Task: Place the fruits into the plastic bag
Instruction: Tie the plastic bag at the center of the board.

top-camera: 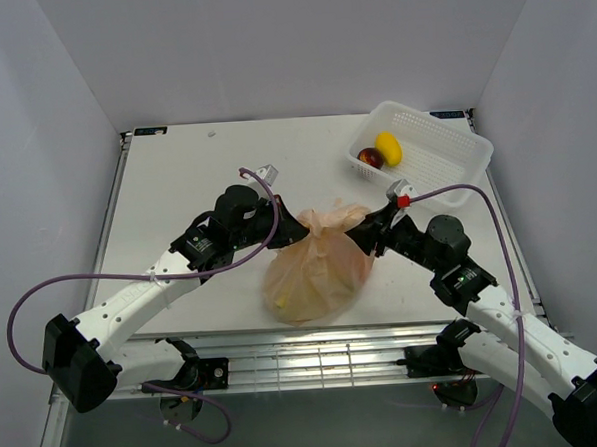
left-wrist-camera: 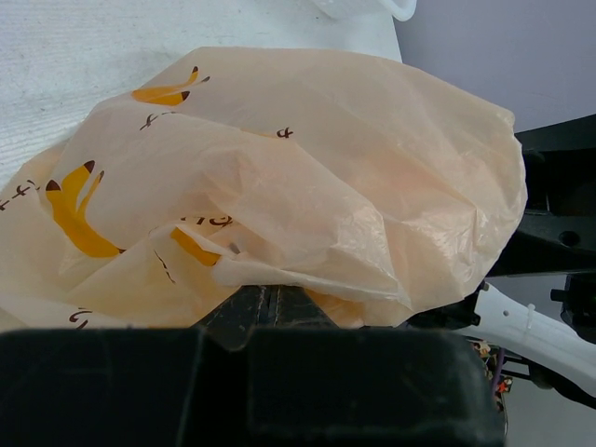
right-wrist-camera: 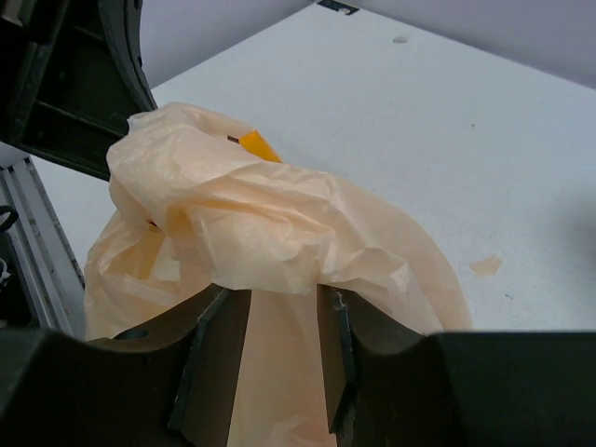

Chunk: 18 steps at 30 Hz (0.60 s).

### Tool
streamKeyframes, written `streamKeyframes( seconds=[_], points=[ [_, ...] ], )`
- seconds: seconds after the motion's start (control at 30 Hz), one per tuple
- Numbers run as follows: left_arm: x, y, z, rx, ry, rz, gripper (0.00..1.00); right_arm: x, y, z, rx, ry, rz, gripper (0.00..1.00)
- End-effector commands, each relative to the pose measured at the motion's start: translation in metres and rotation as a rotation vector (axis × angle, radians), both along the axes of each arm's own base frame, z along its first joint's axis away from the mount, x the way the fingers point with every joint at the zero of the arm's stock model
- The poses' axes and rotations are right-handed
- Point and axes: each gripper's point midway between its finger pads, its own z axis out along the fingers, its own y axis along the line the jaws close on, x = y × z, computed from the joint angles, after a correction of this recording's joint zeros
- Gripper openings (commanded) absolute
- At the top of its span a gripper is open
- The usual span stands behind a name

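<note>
The peach-orange plastic bag [top-camera: 316,268] with printed bananas lies bulging at the table's front middle, its top bunched up between my two grippers. My left gripper [top-camera: 291,224] meets the bunch from the left; in the left wrist view its jaws [left-wrist-camera: 259,300] are closed together with the bag's [left-wrist-camera: 354,168] edge at their tips. My right gripper [top-camera: 369,228] meets it from the right; its fingers [right-wrist-camera: 276,293] stand apart, and bag film [right-wrist-camera: 261,214] drapes over their tips. A dark-red fruit [top-camera: 370,158] and a yellow fruit [top-camera: 388,147] lie in the basket. The bag's contents are hidden.
The white lattice basket [top-camera: 444,126] stands at the back right corner, close behind my right arm. White walls close in the table on three sides. The table's front edge runs just below the bag.
</note>
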Motion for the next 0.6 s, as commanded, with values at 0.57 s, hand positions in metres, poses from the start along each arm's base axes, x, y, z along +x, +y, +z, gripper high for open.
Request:
streamKeyframes(
  seconds=[0.57],
  points=[
    [-0.003, -0.007, 0.012, -0.036, -0.021, -0.048, 0.0, 0.004, 0.026, 0.042, 0.128, -0.13, 0.109, 0.32]
  ],
)
